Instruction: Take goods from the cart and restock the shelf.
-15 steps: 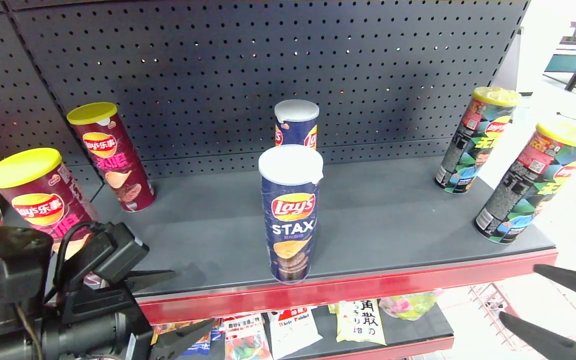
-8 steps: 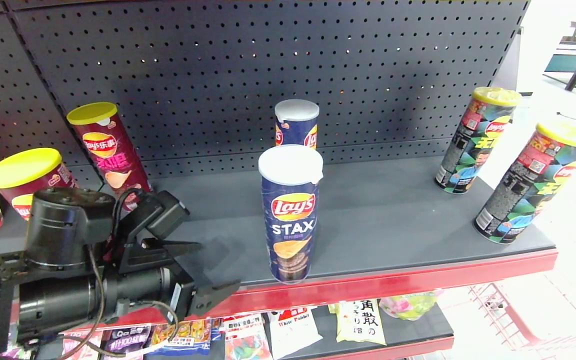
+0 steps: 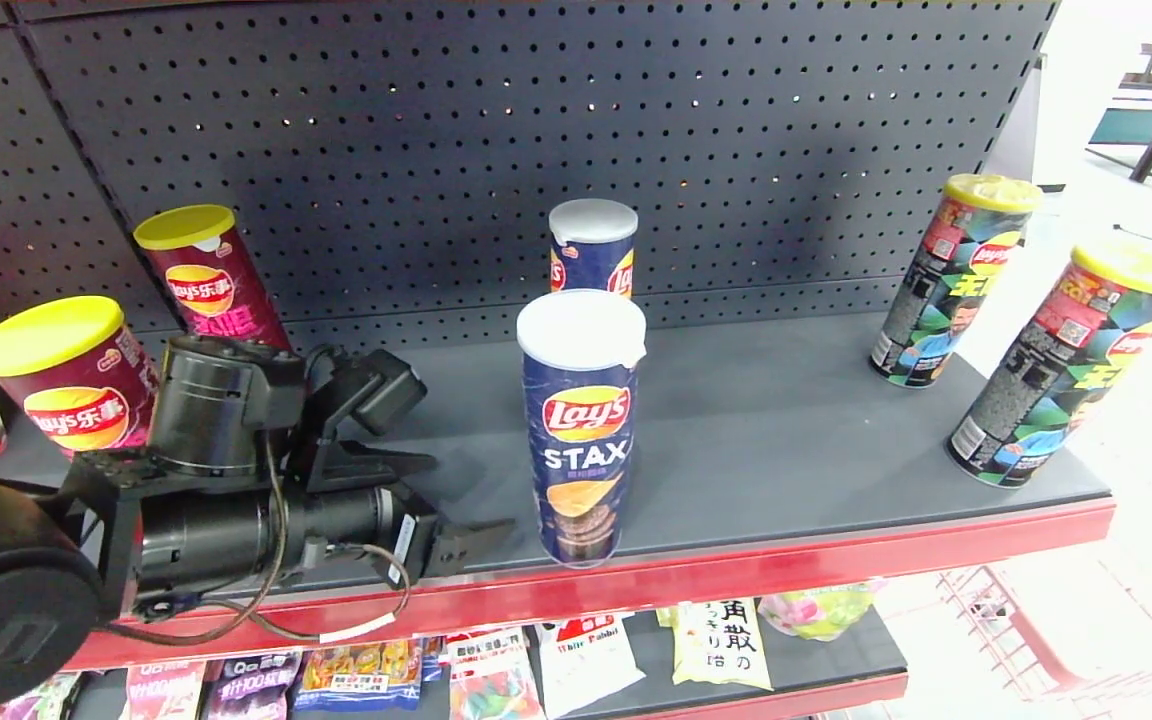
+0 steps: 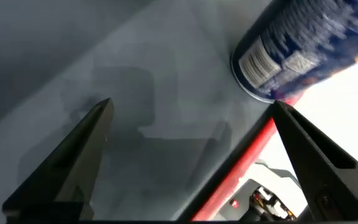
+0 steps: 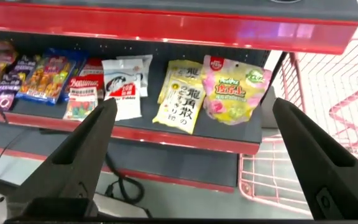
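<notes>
The left gripper [image 3: 471, 495] hangs spread and empty at lower left of the head view, just beside the front blue can [image 3: 581, 430], which stands upright at the front edge of the shelf [image 3: 786, 440], lower centre. The right gripper [image 5: 194, 102], also spread and empty, faces the candy bags on the lower shelf. Likely between placings; the next move takes the left gripper on to the front blue can

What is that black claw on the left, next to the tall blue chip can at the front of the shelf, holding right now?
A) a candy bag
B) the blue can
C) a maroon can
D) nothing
D: the left gripper is open with only bare shelf between its fingers, and the blue can stands outside them.
</notes>
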